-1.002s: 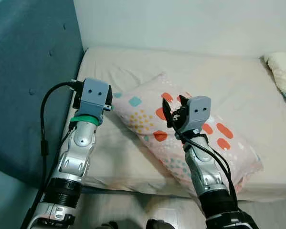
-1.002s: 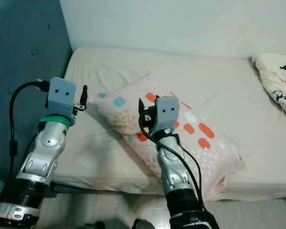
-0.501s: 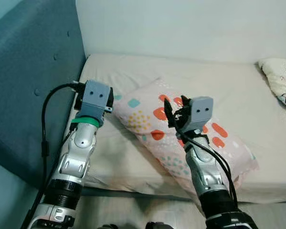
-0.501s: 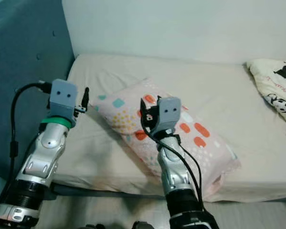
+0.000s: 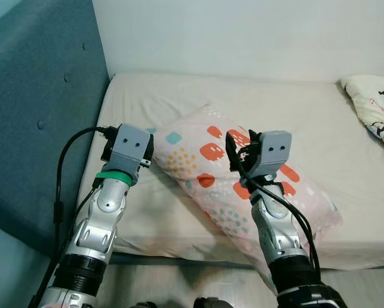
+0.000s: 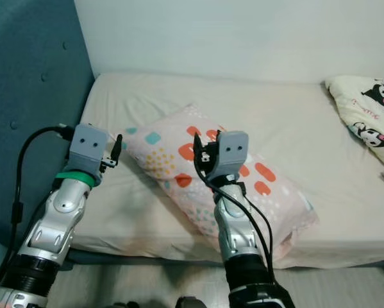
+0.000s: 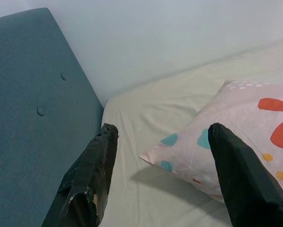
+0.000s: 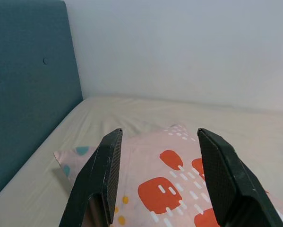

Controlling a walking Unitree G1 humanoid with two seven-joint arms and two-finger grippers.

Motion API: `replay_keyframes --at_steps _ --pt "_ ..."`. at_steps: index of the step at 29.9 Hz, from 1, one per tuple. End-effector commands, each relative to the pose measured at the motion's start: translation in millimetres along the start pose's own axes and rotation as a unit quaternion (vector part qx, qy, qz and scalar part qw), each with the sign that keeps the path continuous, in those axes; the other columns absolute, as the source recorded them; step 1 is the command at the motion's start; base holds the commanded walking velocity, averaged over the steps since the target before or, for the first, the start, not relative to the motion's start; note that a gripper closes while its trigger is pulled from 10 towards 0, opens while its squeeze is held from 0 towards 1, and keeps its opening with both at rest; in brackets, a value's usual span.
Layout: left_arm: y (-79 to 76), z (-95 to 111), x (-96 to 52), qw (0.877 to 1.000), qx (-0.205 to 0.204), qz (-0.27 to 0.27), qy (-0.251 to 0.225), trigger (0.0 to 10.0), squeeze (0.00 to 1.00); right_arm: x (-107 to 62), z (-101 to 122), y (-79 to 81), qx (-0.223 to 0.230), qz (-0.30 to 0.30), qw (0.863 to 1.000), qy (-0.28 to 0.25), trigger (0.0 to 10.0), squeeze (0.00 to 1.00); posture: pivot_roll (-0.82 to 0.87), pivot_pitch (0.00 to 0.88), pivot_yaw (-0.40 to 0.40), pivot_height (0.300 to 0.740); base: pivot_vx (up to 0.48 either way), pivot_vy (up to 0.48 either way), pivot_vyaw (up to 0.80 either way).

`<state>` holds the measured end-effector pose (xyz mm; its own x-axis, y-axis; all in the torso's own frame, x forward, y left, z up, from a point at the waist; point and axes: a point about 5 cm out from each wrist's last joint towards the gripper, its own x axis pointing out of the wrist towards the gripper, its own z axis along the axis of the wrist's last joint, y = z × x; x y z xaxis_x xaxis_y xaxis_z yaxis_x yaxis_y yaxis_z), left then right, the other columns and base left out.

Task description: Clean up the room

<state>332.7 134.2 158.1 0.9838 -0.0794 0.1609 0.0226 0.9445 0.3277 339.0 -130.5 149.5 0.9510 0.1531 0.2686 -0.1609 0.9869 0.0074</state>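
We're at the bed (image 5: 179, 212) w/ both arms up, and over the last sec our view has swung: slightly less of the blue headboard (image 5: 44, 109) on the left, the pillow (image 5: 211, 160) sitting a bit lower and more central. That's our head moving, not the pillow. Relative to it, the grippers have barely shifted. We read it as lining up on the pillow, no grab started yet.

The pillow lies askew on the mattress, pale pink w/ orange and teal blobs, 1 corner pointing toward the headboard, the other end reaching the near edge. Probably it belongs up by the headboard, squared off.

Left gripper (image 6: 116, 151) hovers just beside the pillow's headboard-side corner. In its wrist view the 2 fingers (image 7: 91, 165) are spread wide, the teal-dotted corner (image 7: 165, 151) between and beyond them, not touching. Nothing held.

Right gripper (image 5: 236, 151) hangs over the pillow's middle, above the orange patches. Its fingers (image 8: 106, 165) are also parted, the pillow below and ahead of them, clear of the cloth. Empty too.

A 2nd item, a cartoon-print pillow or blanket (image 6: 365, 109), sits far right, well apart from both grippers.

Next, we reckon: drop both onto the pillow, pinch corner and middle, drag toward the headboard. Soft cloth may slip.
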Motion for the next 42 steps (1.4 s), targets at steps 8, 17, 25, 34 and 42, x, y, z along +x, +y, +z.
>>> replay_keyframes --at_steps 8,17,25,34,42 --pt "-1.7 -2.8 -2.8 1.0 0.0 -0.005 0.007 10.0 0.0 -3.5 -4.7 -0.7 0.004 -0.003 1.0 0.007 10.0 0.0 -0.04 0.068 0.007 0.67 0.0 0.0 0.0" --pt "-1.5 -1.5 -2.5 1.0 0.0 -0.008 0.005 10.0 0.0 -3.8 -4.4 -1.4 0.005 -0.005 1.0 0.007 10.0 0.0 -0.04 0.069 0.012 0.645 0.0 0.0 0.0" --pt "-1.5 -0.6 -1.8 1.0 0.001 -0.009 0.004 10.0 0.0 -3.7 -4.7 -1.6 0.006 -0.007 1.0 0.007 10.0 0.0 -0.03 0.069 0.015 0.62 0.0 0.0 0.0" --pt "-1.8 0.0 -1.2 1.0 0.001 -0.011 0.002 10.0 0.0 -3.1 -3.9 -3.0 0.005 -0.009 1.0 0.006 10.0 0.0 -0.03 0.069 0.016 0.595 0.0 0.0 0.0" --pt "-2.9 0.7 -1.9 1.0 0.002 -0.015 0.002 10.0 0.0 -13.5 19.3 -98.6 -0.125 -0.221 0.967 -0.006 10.0 0.0 -0.04 0.077 0.022 0.591 0.0 0.0 0.0"
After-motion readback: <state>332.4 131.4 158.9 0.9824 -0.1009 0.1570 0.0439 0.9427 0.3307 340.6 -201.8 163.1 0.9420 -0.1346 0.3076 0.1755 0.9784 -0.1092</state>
